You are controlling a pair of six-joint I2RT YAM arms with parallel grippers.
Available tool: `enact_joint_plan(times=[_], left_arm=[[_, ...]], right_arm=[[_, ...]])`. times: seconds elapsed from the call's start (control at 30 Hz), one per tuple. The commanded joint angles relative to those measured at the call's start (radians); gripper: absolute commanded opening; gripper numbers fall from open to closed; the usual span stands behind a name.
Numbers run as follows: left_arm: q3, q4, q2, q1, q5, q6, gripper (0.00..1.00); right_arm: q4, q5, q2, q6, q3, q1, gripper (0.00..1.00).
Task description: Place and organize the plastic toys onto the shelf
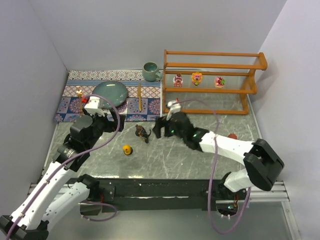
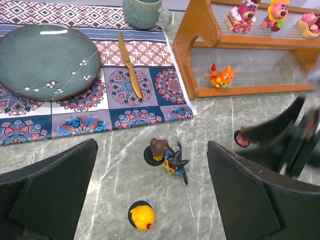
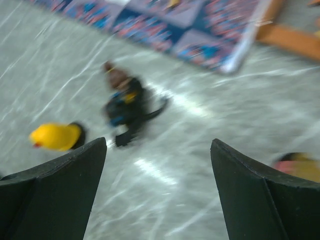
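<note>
Right wrist view: right gripper stood open and empty; dark spiky figurine lay ahead-left, right arm nearer.

toys clustered ctr, shelf blocks far R

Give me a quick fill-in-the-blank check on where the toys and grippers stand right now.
1. ____ pink bear toys stand in a row on the shelf.
2. The orange spiky creature stands on the shelf's ____ tier.
3. The wooden knife lies on the patterned mat, just right of the teal ____.
4. The left gripper and right gripper are both ____ and hold nothing.

Missing words: three; bottom; plate; open.
</note>
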Motion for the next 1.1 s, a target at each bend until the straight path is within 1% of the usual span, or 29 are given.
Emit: enact_joint_plan(times=[0.0,0.03,0.07,0.1,0.13,0.17,0.2,0.23,0.27,0.33,0.37,0.47,0.6,0.8,1.07], left_arm=[[-0.001,0.016,-0.015,0.01,-0.016,-0.007,0.97],[-0.001,0.016,-0.016,0.011,-0.022,-0.008,0.97],[-0.002,0.016,-0.018,0.013,-0.024,-0.01,0.97],[-0.004,0.016,-0.019,0.014,-0.028,-0.01,0.97],[-0.004,0.016,-0.019,0.016,-0.031,-0.013,0.97],[-0.002,0.016,-0.019,0.02,-0.036,-0.013,0.97],[-0.002,0.016,-0.019,0.023,-0.042,-0.015,0.97],[-0.002,0.012,-0.022,0.025,-0.044,-0.018,0.97],[-0.002,0.012,-0.024,0.032,-0.053,-0.019,0.97],[-0.004,0.012,-0.03,0.039,-0.057,-0.024,0.97],[-0.007,0.015,-0.031,0.043,-0.056,-0.024,0.97],[-0.008,0.018,-0.033,0.046,-0.051,-0.025,0.97],[-0.008,0.016,-0.021,0.048,-0.024,-0.027,0.97],[-0.007,0.018,-0.018,0.048,-0.007,-0.028,0.97],[-0.008,0.018,-0.005,0.051,0.002,-0.028,0.97]], right_arm=[[0.037,0.161,0.075,0.085,0.05,0.121,0.89],[0.028,0.18,0.109,0.092,0.085,0.165,0.89],[0.012,0.196,0.127,0.119,0.11,0.179,0.88],[-0.035,0.216,0.146,0.14,0.136,0.193,0.88],[-0.072,0.267,0.184,0.17,0.197,0.216,0.88],[-0.11,0.301,0.206,0.241,0.229,0.222,0.88],[-0.171,0.322,0.226,0.271,0.262,0.231,0.88],[-0.196,0.376,0.262,0.295,0.312,0.241,0.88],[-0.221,0.399,0.278,0.353,0.337,0.26,0.88],[-0.275,0.451,0.328,0.391,0.404,0.273,0.88],[-0.295,0.459,0.347,0.421,0.424,0.279,0.88],[-0.35,0.47,0.413,0.44,0.49,0.281,0.88],[-0.33,0.441,0.444,0.394,0.481,0.279,0.88],[-0.292,0.352,0.442,0.3,0.408,0.279,0.89],[-0.309,0.368,0.433,0.236,0.354,0.277,0.9]])
